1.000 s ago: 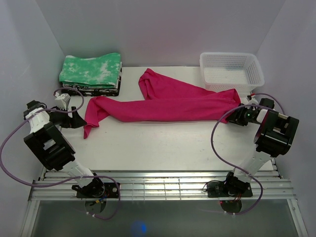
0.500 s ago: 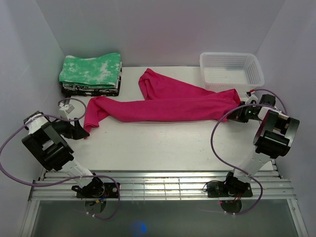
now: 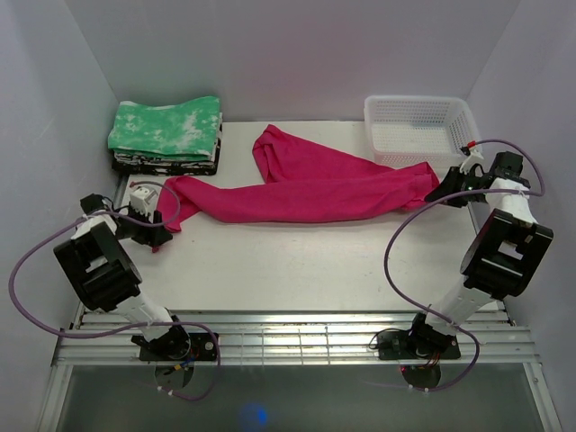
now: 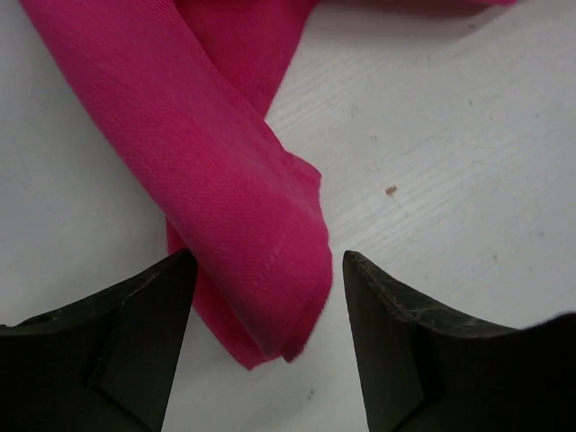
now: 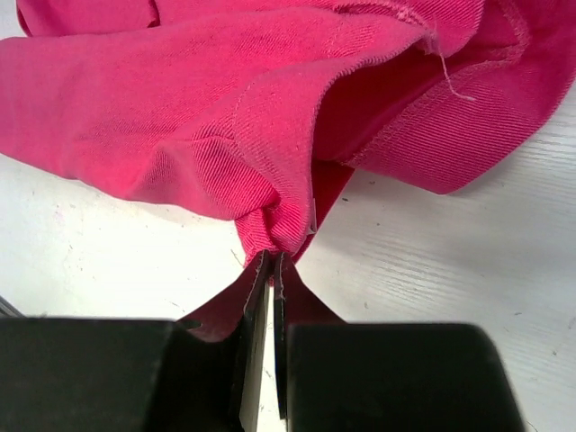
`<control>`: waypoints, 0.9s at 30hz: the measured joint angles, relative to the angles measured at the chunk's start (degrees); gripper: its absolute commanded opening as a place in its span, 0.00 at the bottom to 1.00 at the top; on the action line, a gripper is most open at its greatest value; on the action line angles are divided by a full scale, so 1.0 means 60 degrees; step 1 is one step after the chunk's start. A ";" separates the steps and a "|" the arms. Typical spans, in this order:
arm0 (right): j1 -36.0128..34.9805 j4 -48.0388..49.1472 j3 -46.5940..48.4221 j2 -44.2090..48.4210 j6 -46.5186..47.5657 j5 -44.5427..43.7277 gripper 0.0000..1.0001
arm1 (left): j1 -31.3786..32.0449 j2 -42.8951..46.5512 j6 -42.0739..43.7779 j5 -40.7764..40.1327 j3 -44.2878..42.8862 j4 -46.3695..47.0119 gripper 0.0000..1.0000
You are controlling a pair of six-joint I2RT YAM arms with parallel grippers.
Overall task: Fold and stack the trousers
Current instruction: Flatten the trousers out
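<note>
L gripper (image 4: 267, 261): jaws wide apart, straddling the rounded end of one leg of the trousers (image 3: 306, 193). Cloth lies btwn the black fingers (image 4: 117, 342), not pinched; contact can't be told.

R gripper (image 5: 273, 261): jaws closed tight on a bunched fold at the trousers' other end, beside a stitched hem w/ a loose thread.

Fabric: bright magenta, soft, fine diagonal twill rib, plain.

Table (image 3: 297, 261): white, faint wood-grain lines, a small brown speck near the L fingers.

Trousers lie stretched L to R across mid-table. One long leg reaches the L gripper, the other bends back toward the far edge.

Far R: white plastic mesh basket (image 3: 405, 148), rectangular, w/ the trousers' R end just in front.

Far L: folded green-and-white mottled cloth (image 3: 166, 126) stacked on a dark patterned folded piece (image 3: 166, 166).
</note>
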State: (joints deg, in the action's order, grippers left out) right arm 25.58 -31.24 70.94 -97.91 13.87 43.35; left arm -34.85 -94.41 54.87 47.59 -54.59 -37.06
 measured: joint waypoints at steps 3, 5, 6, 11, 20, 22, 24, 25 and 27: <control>0.0149 -0.0601 0.0455 0.0000 0.0310 0.0000 0.08 | 0.0291 -0.0328 -0.0867 -0.0193 -0.0357 0.0681 0.37; 0.0284 -0.0980 0.0823 0.0007 0.0572 -0.0004 0.08 | 0.0280 -0.0681 -0.1264 -0.0204 -0.0903 0.0714 0.20; 0.0368 -0.1209 0.1045 0.0007 0.0732 -0.0011 0.08 | 0.0219 -0.0805 -0.1413 -0.0182 -0.1169 0.0699 0.07; 0.0845 -0.2233 0.2273 -0.0004 0.1432 -0.0007 0.08 | -0.0390 -0.0943 -0.2226 -0.0029 -0.2707 0.0142 0.00; 0.1694 -0.4182 0.4499 -0.0685 0.3002 -0.0342 0.08 | -0.1005 -0.2288 -0.2852 0.0091 -0.7253 -0.3646 0.00; 0.1876 -0.4656 0.4896 -0.0918 0.3366 -0.0463 0.08 | -0.1104 -0.2783 -0.2925 0.0026 -0.8040 -0.4645 0.00; 0.2025 -0.5031 0.5093 -0.1042 0.3825 -0.0699 0.08 | -0.1162 -0.3264 -0.2929 -0.0146 -0.8641 -0.5523 0.00; 0.2131 -0.5053 0.5107 -0.1071 0.4098 -0.0998 0.08 | -0.1195 -0.3450 -0.2903 -0.0346 -0.8765 -0.5679 0.00; 0.2317 -0.5060 0.4969 -0.1078 0.4626 -0.1548 0.08 | -0.1315 -0.3734 -0.2841 -0.0765 -0.8739 -0.5945 0.00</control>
State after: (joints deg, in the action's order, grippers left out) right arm 39.48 -61.60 100.75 -104.38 41.63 34.06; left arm -42.74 -116.81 37.82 43.00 -107.02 -72.73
